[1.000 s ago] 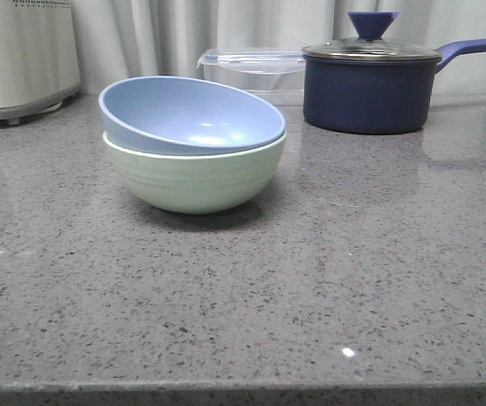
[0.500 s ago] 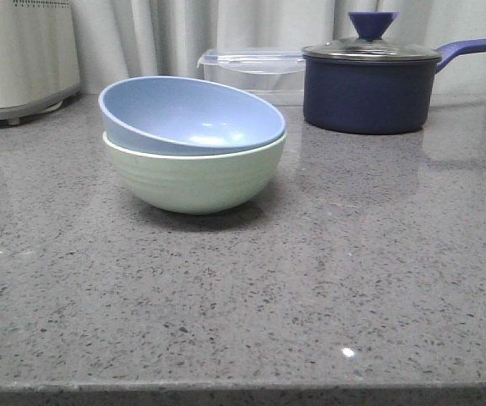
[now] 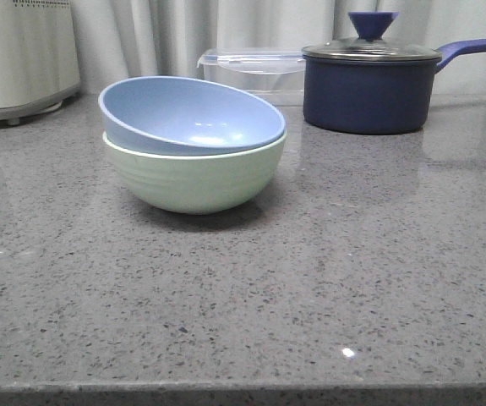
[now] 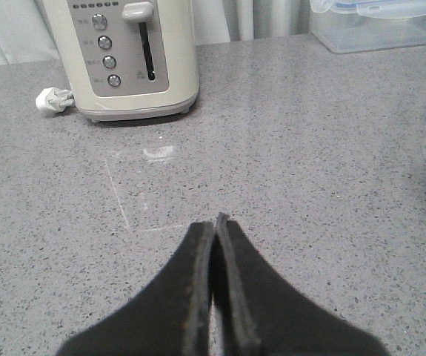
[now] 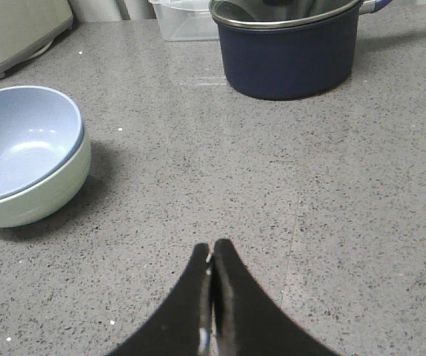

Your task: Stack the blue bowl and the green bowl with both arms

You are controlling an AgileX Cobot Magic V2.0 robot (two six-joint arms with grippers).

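Two bowls: one pale blue matte bowl (image 3: 190,114) nests tilted inside one mint-green smooth bowl (image 3: 193,179); left gripper (image 4: 215,222) and right gripper (image 5: 212,256) are both pressed together, empty.

The left tool (image 4: 214,230), fingers pressed together, hangs over bare grey counter (image 4: 331,170) facing a cream toaster (image 4: 124,55)

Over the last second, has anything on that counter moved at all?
Nothing visibly changed. The blue bowl sits nested, slightly tilted, in the green bowl as before, and the saucepan and clear box behind are where they were.
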